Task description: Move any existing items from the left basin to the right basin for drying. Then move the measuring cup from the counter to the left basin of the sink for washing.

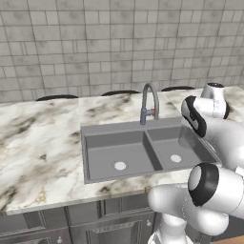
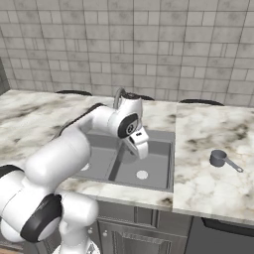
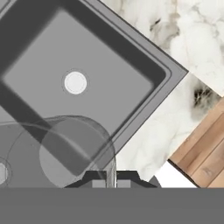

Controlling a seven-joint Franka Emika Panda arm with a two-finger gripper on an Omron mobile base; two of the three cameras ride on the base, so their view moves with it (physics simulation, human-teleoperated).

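Note:
My gripper (image 3: 111, 180) is shut on the wall of the pale see-through tumbler (image 3: 61, 148), which hangs above the divider between the two basins of the grey sink (image 1: 143, 128). Through the tumbler I see the divider. The right basin (image 3: 100, 65) with its pale drain lies just beyond it; the wider left basin (image 1: 119, 155) holds nothing that I can see. In the right base view my gripper (image 2: 141, 147) hovers over the sink's middle. The dark grey measuring cup (image 2: 218, 158) with its short handle stands on the marble counter (image 2: 208, 124), right of the sink.
A tall arched steel faucet (image 1: 148, 102) rises behind the sink's middle. Tiled wall runs along the back. Wooden floor (image 3: 205, 148) shows past the counter's front edge.

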